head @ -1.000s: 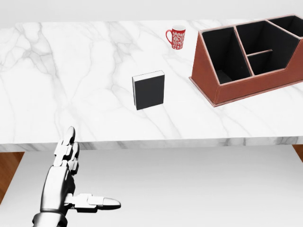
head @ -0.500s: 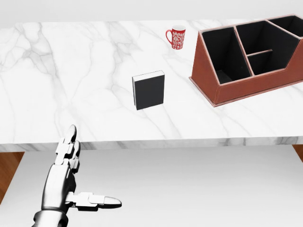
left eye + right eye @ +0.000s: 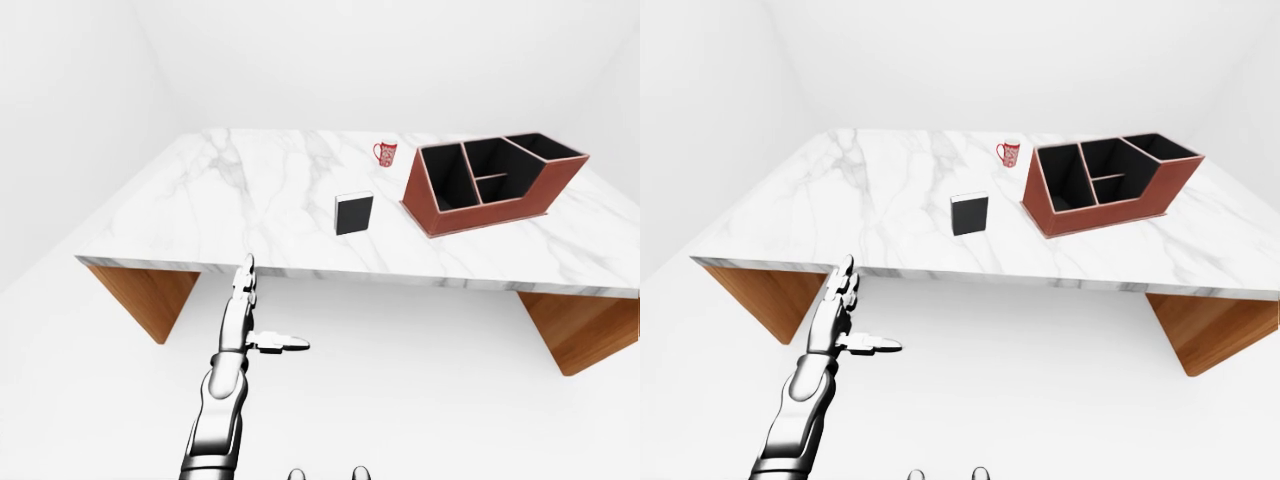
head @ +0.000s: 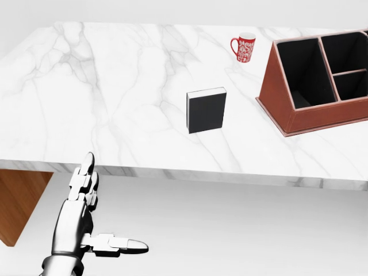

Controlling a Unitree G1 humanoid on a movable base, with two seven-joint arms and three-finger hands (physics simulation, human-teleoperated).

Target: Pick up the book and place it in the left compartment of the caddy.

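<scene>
Approaching — left hand, fingers spread and empty, hangs short of the marble table; next reach the black book.

Caddy — right part beyond head view's edge

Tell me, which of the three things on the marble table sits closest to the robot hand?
The black book, standing alone mid-table. The red mug and brown caddy sit farther up and right; the left robot hand hovers below the table edge.
</scene>
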